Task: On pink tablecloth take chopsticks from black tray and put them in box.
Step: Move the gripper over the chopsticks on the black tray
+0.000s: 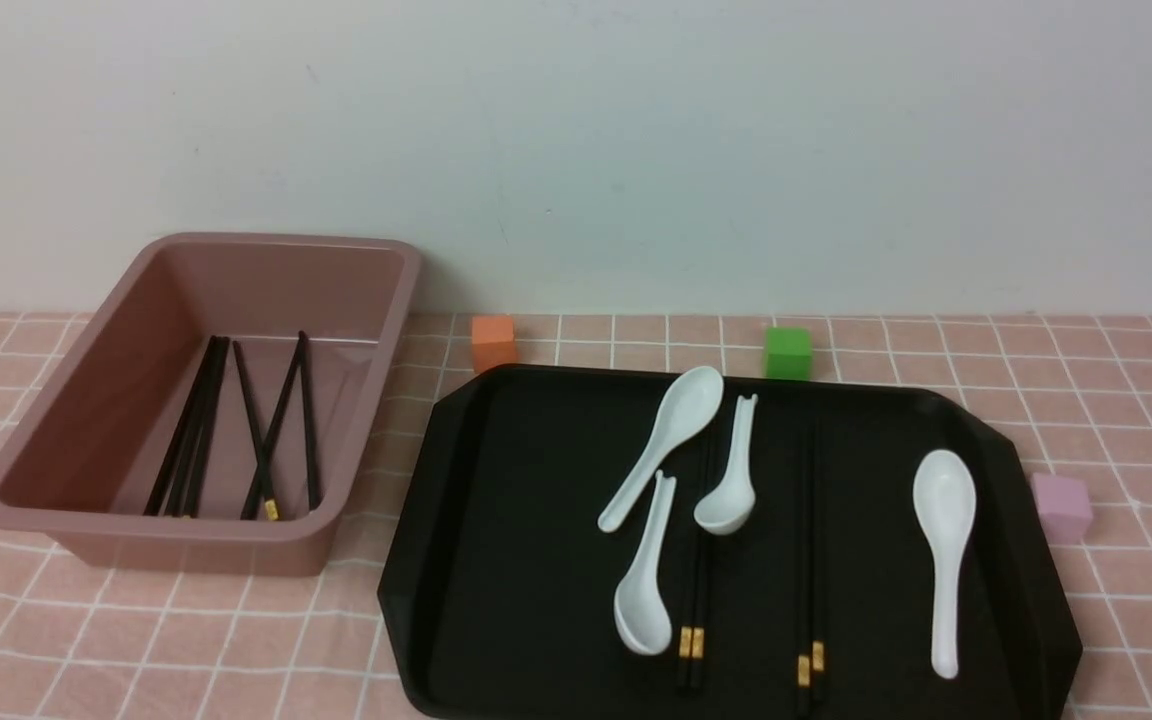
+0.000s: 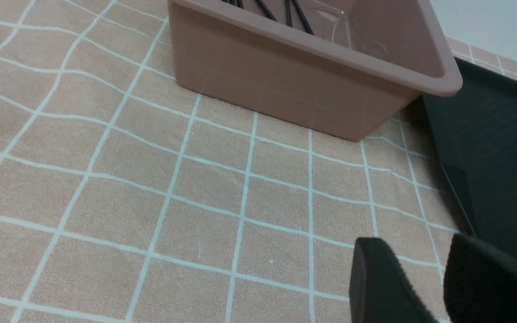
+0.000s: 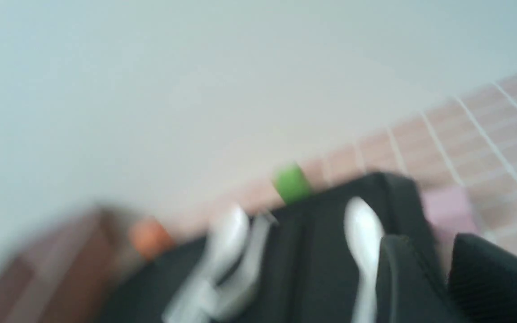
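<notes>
Where chopsticks (image 1: 696, 600) lie, 4 spoons (image 1: 726, 470) crowd.

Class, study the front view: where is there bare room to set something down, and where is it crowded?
Free: the left part of the tray, between its rim and the spoons, and the cloth in front of the box. Crowded: mid-tray, where three spoons lie close beside chopsticks.

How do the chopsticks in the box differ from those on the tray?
The box chopsticks lie loose, some crossed; the tray chopsticks lie in two straight parallel pairs. The box chopsticks lie alone; white spoons crowd one tray pair. Both are black with gold bands.
</notes>
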Motion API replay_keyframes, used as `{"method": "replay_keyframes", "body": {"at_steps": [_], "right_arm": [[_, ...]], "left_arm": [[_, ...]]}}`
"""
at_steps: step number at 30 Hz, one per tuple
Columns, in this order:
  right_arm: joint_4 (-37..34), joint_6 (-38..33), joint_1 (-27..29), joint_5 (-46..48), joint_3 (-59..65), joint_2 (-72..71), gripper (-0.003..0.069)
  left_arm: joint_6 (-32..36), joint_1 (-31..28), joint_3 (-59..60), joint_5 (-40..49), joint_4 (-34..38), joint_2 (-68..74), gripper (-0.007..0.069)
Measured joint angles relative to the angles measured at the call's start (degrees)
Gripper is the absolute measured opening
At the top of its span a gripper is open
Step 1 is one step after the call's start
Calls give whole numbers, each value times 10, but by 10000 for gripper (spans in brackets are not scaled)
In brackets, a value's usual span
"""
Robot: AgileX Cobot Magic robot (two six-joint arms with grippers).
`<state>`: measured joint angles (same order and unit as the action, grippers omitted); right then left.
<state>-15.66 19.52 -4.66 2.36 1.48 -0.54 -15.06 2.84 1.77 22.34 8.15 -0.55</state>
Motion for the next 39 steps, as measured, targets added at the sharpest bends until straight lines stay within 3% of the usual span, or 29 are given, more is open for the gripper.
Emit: {"method": "replay_keyframes", "body": {"at_steps": [5, 9, 17, 25, 29, 34, 39], "right_arm": [[-37, 55, 0, -3, -4, 0, 183], [-33, 50, -11, 162, -83, 44, 183], [-19, -122, -46, 529, -374, 386, 183], [-22, -172, -48, 554, -467, 665, 185], [-50, -172, -120, 527, -530, 819, 185], [-17, -108, -239, 491, -628, 966, 192], [79, -11, -280, 486, -709, 1054, 236]], "left_arm": [[0, 0, 0, 0, 0, 0, 239], [0, 0, 0, 1, 0, 0, 239], [0, 0, 0, 1, 0, 0, 239], [0, 0, 0, 1, 0, 0, 239], [0, 0, 0, 1, 0, 0, 239], [0, 0, 0, 1, 0, 0, 239], [0, 0, 0, 1, 0, 0, 239]]}}
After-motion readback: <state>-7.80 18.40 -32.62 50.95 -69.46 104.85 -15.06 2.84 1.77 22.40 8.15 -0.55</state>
